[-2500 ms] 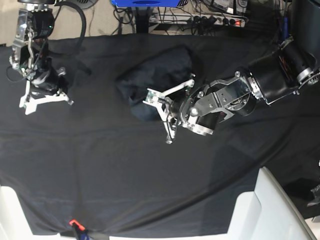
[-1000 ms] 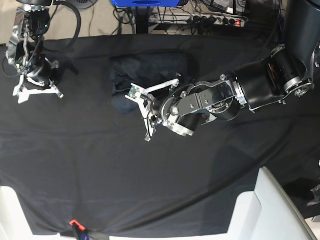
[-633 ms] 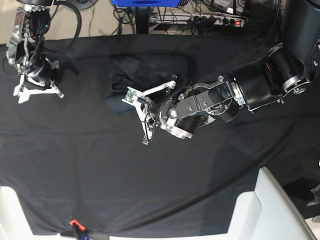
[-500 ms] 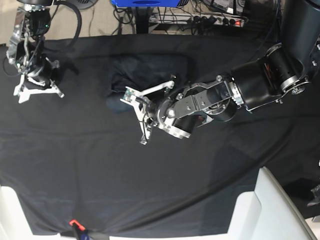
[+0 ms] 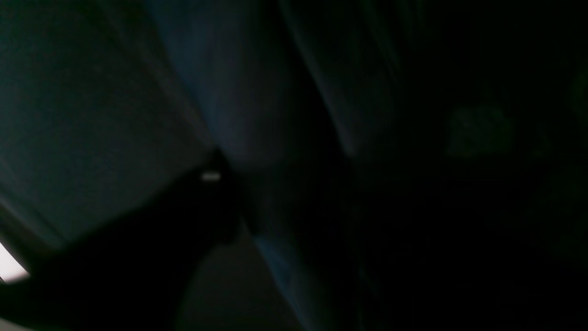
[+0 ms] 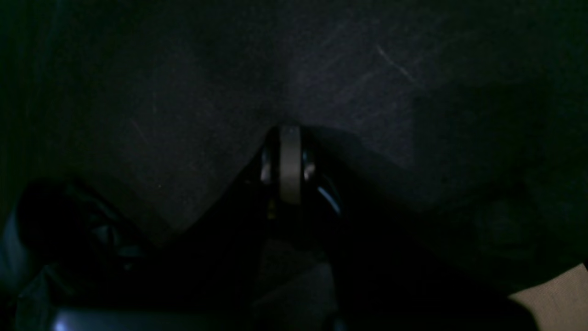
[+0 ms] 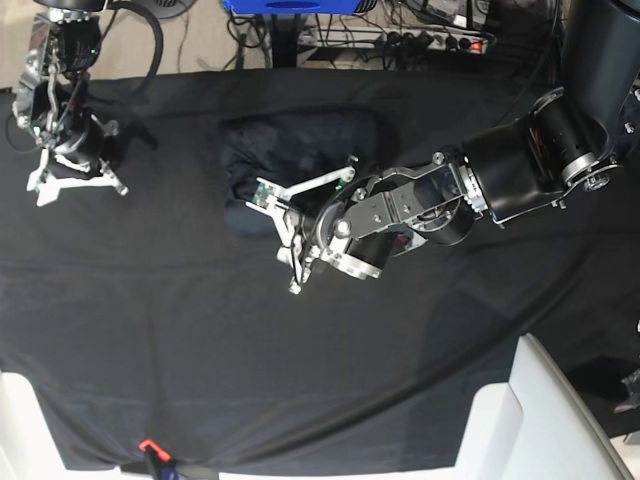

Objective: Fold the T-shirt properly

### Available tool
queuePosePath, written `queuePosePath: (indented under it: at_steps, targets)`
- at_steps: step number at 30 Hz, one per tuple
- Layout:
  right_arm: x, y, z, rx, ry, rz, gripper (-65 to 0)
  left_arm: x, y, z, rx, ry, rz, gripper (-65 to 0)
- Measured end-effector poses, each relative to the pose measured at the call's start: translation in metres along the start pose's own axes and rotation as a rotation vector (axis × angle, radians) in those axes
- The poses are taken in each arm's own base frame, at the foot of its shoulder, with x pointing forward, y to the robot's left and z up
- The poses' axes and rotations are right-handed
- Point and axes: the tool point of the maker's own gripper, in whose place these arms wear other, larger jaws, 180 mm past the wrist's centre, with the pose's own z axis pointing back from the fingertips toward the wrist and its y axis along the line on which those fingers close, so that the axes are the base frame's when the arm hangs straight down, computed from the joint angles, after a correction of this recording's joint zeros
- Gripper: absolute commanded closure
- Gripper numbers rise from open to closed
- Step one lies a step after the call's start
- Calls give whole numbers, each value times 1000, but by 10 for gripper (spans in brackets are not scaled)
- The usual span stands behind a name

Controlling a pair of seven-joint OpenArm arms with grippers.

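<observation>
The T-shirt [image 7: 295, 150] lies as a dark charcoal bundle on the black table cloth [image 7: 200, 340], behind the middle of the table. My left gripper [image 7: 276, 238] is at the bundle's front left edge, and its white fingers [image 7: 300, 184] reach over the fabric. In the left wrist view bluish shirt folds [image 5: 248, 105] fill the frame beside one dark finger [image 5: 211, 177] that stands well off centre; the other finger is lost in shadow. Far to the left, my right gripper [image 7: 78, 186] hangs over bare cloth, its fingertips [image 6: 289, 156] pressed together on nothing.
White bins stand at the front right [image 7: 545, 420] and front left [image 7: 20, 420] corners. Cables and a power strip [image 7: 440, 40] run behind the table's back edge, next to a blue object [image 7: 290, 5]. A small orange clip [image 7: 148, 445] sits on the front edge.
My left gripper carried the shirt's edge leftward over the bundle, then slipped back a little toward the front right. The bundle's left lobe drew in. The right arm shifted a little and came down, then held still.
</observation>
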Motion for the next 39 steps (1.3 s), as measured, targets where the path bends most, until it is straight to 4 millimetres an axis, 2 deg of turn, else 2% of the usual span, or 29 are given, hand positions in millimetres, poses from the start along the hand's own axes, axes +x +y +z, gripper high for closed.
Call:
queuePosePath:
  at_steps: [3,6,12,19,24,28,31,34,39]
  targets:
    - [0,0,0,-1,0,1,-2,0,1,0,3,1,-1,-536]
    - [-1,1,0,1,3,3,-2,-1,5,2,7,1,-1,-566]
    - [-3,-1,0,-2,10,4,-2,-7,29,13,51,19,-16,-564]
    - [-3,-1,0,-2,10,4,-2,-8,30,13,54,22,-18,-564]
    - [-4,-1,0,1,11,7,-2,-28,26,6,30,65,18,-564]
    - [-4,0,0,1,13,7,-2,-44,36,8,38,99,46,-564]
    - [-4,0,0,1,14,6,-2,-41,61,14,91,73,121,-564]
    - [-4,0,0,1,13,7,-2,-30,82,17,137,-3,173,-564]
    - [-5,0,0,2,14,8,-2,-30,76,6,107,-10,204,-564]
